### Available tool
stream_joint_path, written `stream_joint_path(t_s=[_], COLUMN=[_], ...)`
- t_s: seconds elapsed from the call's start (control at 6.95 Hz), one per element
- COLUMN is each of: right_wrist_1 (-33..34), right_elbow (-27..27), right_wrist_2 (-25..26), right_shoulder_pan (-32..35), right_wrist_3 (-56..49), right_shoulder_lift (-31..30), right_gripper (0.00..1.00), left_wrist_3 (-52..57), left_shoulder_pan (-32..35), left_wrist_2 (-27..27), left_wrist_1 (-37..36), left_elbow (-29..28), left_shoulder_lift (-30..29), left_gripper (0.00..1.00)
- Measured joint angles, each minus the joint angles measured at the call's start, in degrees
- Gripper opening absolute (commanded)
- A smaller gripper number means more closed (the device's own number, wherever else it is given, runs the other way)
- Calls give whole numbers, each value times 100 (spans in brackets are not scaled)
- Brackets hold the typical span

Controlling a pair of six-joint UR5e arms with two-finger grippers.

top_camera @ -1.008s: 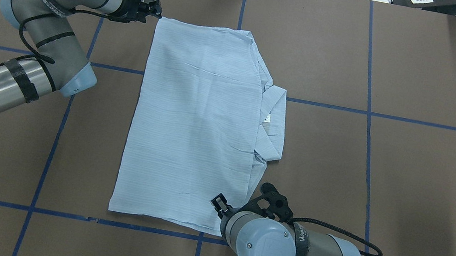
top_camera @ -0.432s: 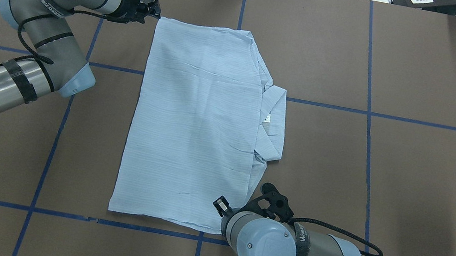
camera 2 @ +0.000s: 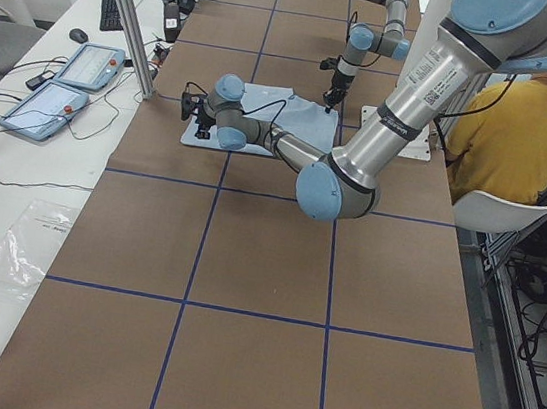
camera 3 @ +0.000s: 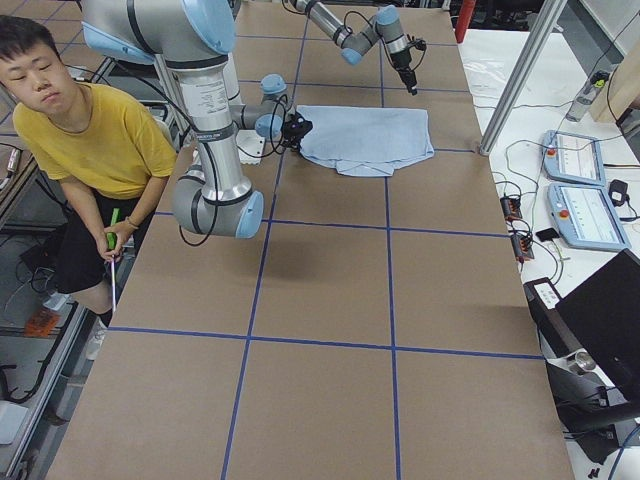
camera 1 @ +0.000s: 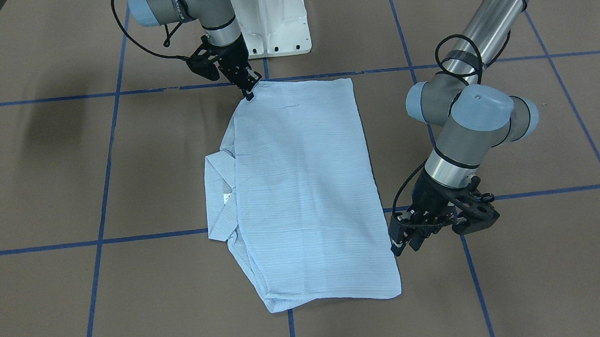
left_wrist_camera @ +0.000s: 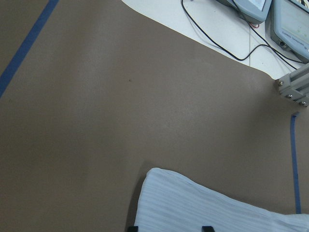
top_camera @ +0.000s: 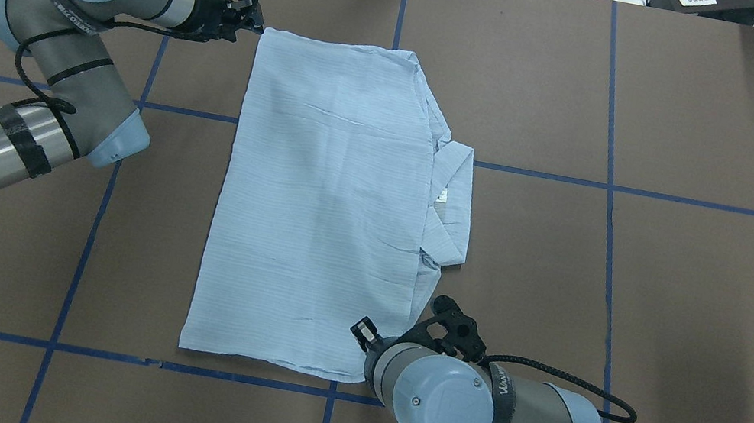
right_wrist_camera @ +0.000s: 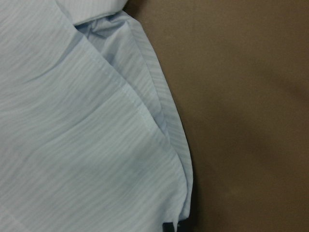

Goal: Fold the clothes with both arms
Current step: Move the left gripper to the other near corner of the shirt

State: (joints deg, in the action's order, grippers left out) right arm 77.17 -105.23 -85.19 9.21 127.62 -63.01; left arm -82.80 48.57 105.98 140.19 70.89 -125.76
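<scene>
Your table (top_camera: 715, 318) is covered in brown sheeting, marked into squares by blue tape lines (top_camera: 606, 229). Along one long side you have a white bench (camera 2: 3, 189) with two grey control tablets (camera 2: 90, 64), a keyboard (camera 2: 111, 8), a mouse (camera 2: 79, 35) and a clear plastic bag (camera 2: 25, 253). An aluminium post (camera 2: 126, 19) stands at the table's edge. On the opposite side a person in a yellow top (camera 3: 95, 145) sits beside a white chair (camera 2: 505, 210). A dark laptop (camera 3: 600, 310) rests near cables.
</scene>
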Motion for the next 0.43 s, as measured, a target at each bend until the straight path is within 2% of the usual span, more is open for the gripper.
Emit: stream_joint_path(t_s=[0.43], right_wrist_1=[16], right_elbow=[-215], right_wrist_2=[3], right_shoulder_pan=[67], right_wrist_3=[0], right_shoulder_lift=[-42], right_gripper=[0], left_wrist_3=[-923], left_shoulder_pan=[-454], left_wrist_2=[-115], left_wrist_1=[-42], left_elbow=[1193], left_shoulder_lift=[791], left_gripper=[57])
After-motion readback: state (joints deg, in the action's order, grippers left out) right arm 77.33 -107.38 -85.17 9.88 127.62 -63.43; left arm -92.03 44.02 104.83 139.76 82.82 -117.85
